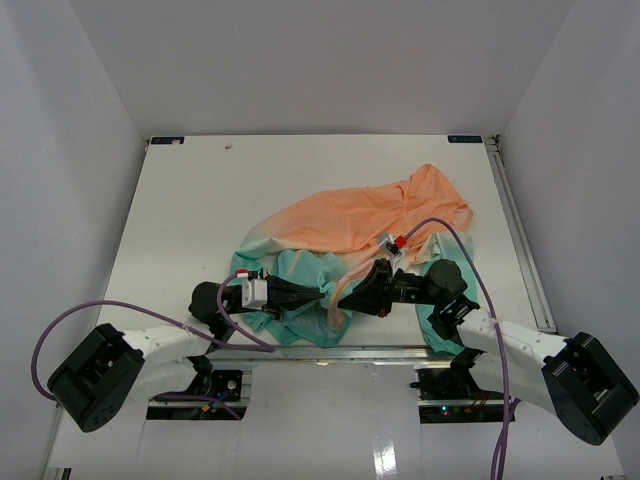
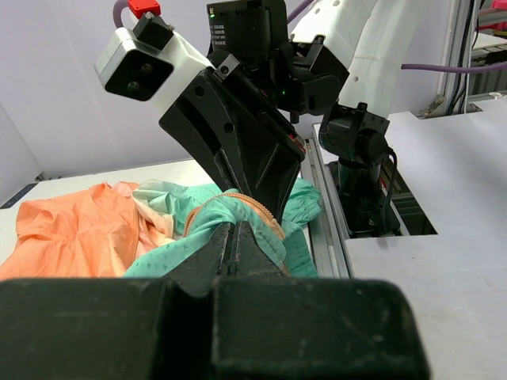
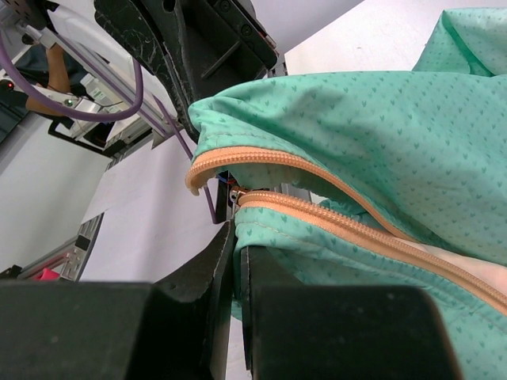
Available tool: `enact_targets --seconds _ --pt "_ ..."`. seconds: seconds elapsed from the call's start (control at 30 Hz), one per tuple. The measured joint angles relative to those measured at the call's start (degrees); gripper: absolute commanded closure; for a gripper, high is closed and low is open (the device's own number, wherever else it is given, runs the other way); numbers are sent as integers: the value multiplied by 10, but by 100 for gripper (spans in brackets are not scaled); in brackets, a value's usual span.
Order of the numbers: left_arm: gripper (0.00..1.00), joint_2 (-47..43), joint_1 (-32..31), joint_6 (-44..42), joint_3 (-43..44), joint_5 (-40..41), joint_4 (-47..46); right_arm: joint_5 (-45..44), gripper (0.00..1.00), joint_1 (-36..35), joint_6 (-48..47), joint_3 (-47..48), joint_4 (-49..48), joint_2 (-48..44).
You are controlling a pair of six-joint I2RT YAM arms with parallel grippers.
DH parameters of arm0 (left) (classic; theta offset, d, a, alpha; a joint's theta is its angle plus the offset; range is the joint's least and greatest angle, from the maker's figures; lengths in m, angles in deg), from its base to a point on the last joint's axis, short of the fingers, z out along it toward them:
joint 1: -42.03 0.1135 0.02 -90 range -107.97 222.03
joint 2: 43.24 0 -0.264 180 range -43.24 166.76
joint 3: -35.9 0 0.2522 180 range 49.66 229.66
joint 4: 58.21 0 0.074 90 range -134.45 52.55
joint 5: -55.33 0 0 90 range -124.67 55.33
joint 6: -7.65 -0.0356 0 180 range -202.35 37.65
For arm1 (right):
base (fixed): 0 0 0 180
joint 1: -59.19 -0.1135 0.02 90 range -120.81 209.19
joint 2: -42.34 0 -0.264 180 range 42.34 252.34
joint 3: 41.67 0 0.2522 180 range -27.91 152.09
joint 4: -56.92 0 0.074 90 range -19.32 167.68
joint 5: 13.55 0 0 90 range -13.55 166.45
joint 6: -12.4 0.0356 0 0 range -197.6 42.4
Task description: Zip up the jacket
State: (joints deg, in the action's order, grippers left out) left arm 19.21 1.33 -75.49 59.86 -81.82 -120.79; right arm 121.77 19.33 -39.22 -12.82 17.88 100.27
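— Two pincers, both pressed together on cloth. The left pincer [image 2: 236,237] nips a bunched fold of teal hem with orange zip edging in it. The right pincer [image 3: 235,249] pinches the teal edge just under the lower of the zipper tapes [image 3: 333,226]. The tips sit almost nose to nose.

— Any teeth joined?

— None that I can see. From the right wrist, the two orange tapes run side by side with a gap between them and curl apart at the hem end. There's a small dark bit between them near the pincer. It could be the slider, but it's too small to tell.

— So progress?

— Early, I'd say. Both hem corners look gripped, which is the set-up. Mating the tape ends and running the slider up the whole front are left to do.

— Where's the jacket [image 1: 350,225]?

— On the white worktop [image 1: 200,200], right of centre, rumpled rather than flat. The teal hem reaches the near edge by the arm bases.

— Which way does it point?

— The teal end points toward the arms and the orange end toward the far right corner. Its long axis is a diagonal from near-centre out to far-right. The zip probably follows that line, but folds hide most of it.
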Motion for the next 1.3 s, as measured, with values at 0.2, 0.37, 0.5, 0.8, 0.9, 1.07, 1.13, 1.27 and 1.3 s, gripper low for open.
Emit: enact_targets --seconds 0.2,0.37,0.5,0.8,0.9,1.07,1.13,1.27,1.3 --pt "100 4 0 -6 0 2 0 0 92 0 -5 0 1 -7" --pt "100 5 0 -15 18 15 0 16 92 0 -16 0 1 -7" --pt "100 5 0 -17 34 23 0 28 92 0 -24 0 1 -7" --pt "100 12 0 -17 35 26 0 31 92 0 -26 -8 -1 -8" --pt "100 17 0 -17 35 26 0 31 92 0 -26 -8 -4 -10" --pt "100 20 -1 -17 35 26 0 30 92 0 -26 -11 -13 -20" --pt "100 21 -3 -17 35 26 0 30 92 0 -26 -11 -14 -21" --pt "100 26 -4 -17 35 26 0 30 92 0 -26 -11 -14 -21" --pt "100 27 -5 -17 35 26 0 30 92 0 -26 -11 -14 -21"
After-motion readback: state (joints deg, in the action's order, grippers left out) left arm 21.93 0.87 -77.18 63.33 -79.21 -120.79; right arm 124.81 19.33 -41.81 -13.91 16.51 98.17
